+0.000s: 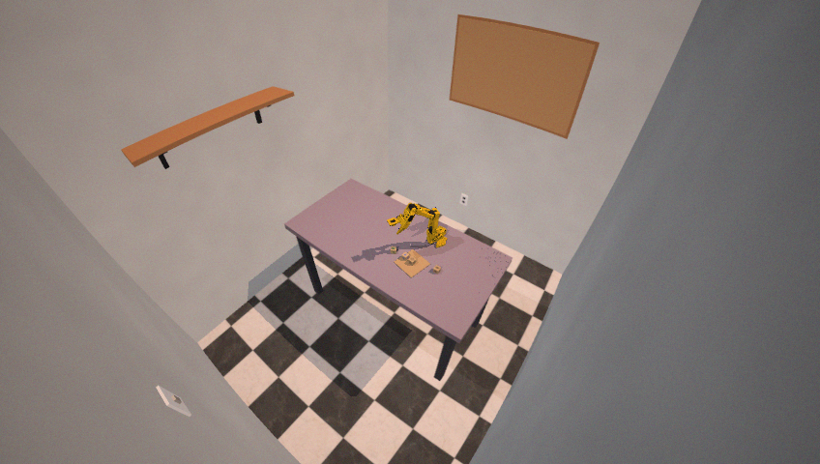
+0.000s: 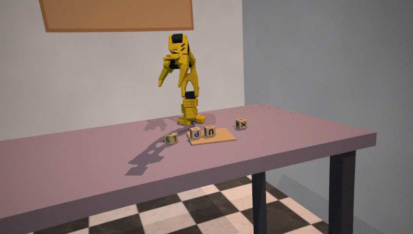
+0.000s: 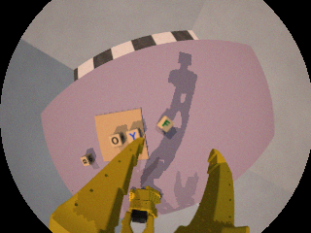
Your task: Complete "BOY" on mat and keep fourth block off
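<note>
My gripper (image 2: 169, 86) (image 3: 178, 146) is open and empty, high above the table. The orange-tan mat (image 1: 412, 272) (image 2: 226, 137) (image 3: 120, 119) lies flat. On it the O block (image 1: 412, 261) (image 2: 209, 131) (image 3: 115, 140) stands left of the Y block (image 1: 405, 254) (image 2: 195, 133) (image 3: 132, 136) in the wrist view, both letters on top and roughly upright there. One finger partly covers the Y block's near corner. A block with green F on top (image 1: 394, 249) (image 2: 171, 138) (image 3: 165, 124) lies off the mat, right of it. Another block (image 1: 437, 268) (image 2: 241, 123) (image 3: 86, 159) lies off its left side; its top letter is unclear.
The mauve table (image 1: 345, 210) (image 2: 290, 139) (image 3: 233, 87) carries everything. The arm's base (image 1: 440, 238) (image 2: 189, 114) (image 3: 145, 196) stands close behind the mat in the exterior view. The arm's shadow crosses the table beside the F block.
</note>
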